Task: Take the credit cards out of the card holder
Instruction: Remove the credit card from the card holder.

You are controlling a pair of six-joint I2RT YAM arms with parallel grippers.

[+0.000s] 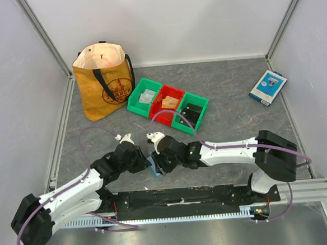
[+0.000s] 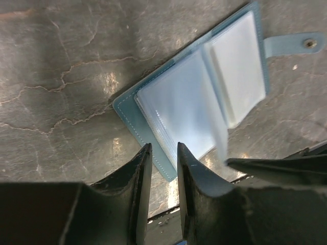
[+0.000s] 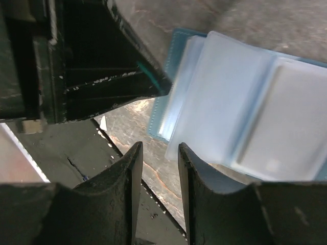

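Note:
The card holder lies open and flat on the grey table, its clear sleeves fanned and its snap tab sticking out to one side. From above it shows only as a blue patch under both wrists. My left gripper is open by a narrow gap, and the holder's cover corner reaches between its tips. My right gripper is open too, with one fingertip against the edge of a raised sleeve. No card shows in the sleeves. Pale credit cards and orange-tan ones lie in bins.
Three bins stand in a row at mid table: green, red and green. A tan tote bag stands at the back left and a blue-and-white box at the back right. A black strip runs along the near edge.

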